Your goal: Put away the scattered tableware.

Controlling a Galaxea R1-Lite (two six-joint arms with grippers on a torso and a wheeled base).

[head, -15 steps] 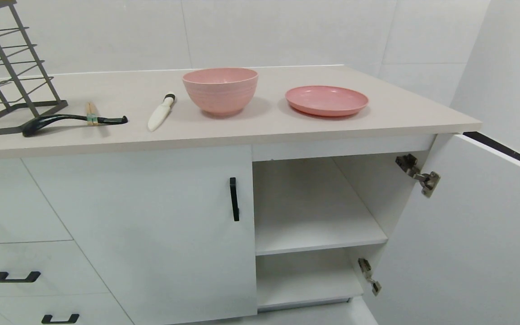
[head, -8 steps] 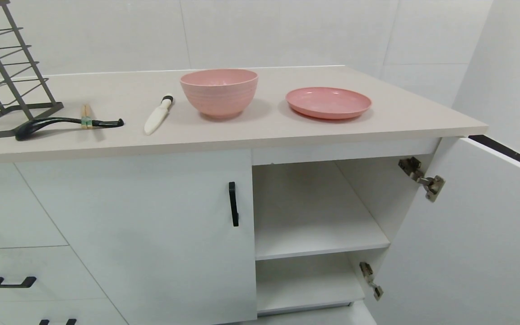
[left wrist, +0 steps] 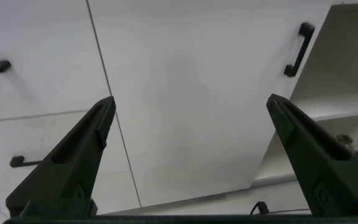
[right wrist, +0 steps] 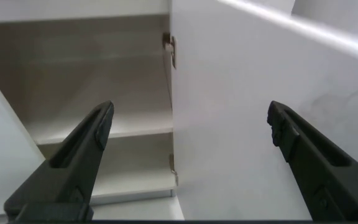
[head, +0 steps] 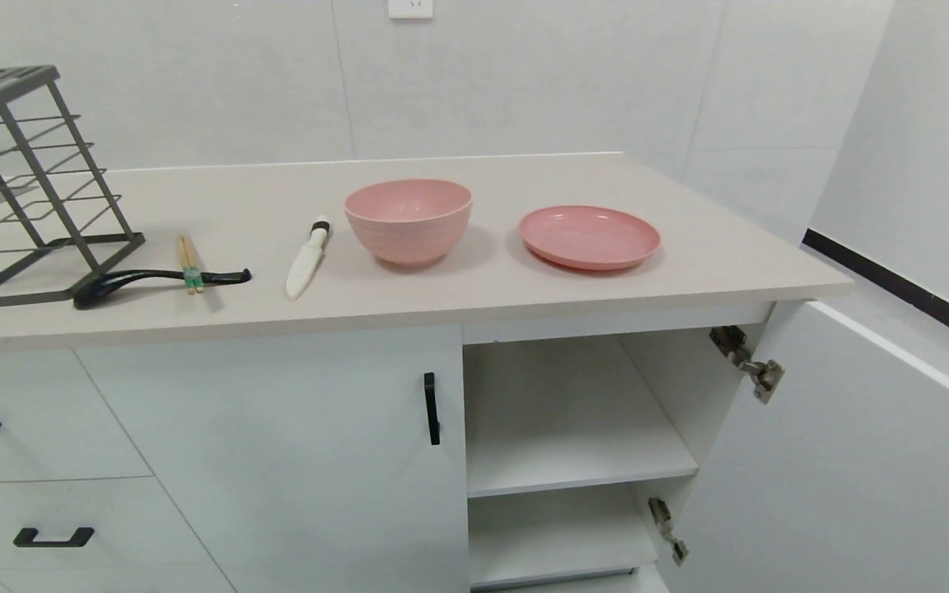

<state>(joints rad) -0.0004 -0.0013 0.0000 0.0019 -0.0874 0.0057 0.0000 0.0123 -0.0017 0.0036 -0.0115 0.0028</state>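
Tableware is lying scattered on the worktop: bowl, plate, ladle, knife and chopsticks, none of it stowed yet.

- **Cabinet door**: it is standing open on the robot's right and exposing the shelves. An arm coming down from the worktop towards a shelf is risking a knock against the door's edge.
- **Wire rack**: it is standing at the left end of the worktop. Its base is lying just beside the ladle's scoop, so a reach there could snag the frame.
- **Bowl**: it is sitting upright near the middle. Its rounded wall may be slipping out of a pinch taken at the rim.
- **Plate**: it is lying flat to the right of the bowl. A low grasp is likely to be pushing it rather than lifting it.
- **Ladle** and **chopsticks**: they are crossing each other, and which one is on top cannot be told. Lifting one may be dragging or rolling the other.
- **Knife**: it is lying near the bowl, where a careless approach could nudge it.
- **Left tool**: it is gaping wide, holding nothing, and facing the closed door.
- **Right tool**: it is likewise spread wide with nothing in it, and facing the open compartment.
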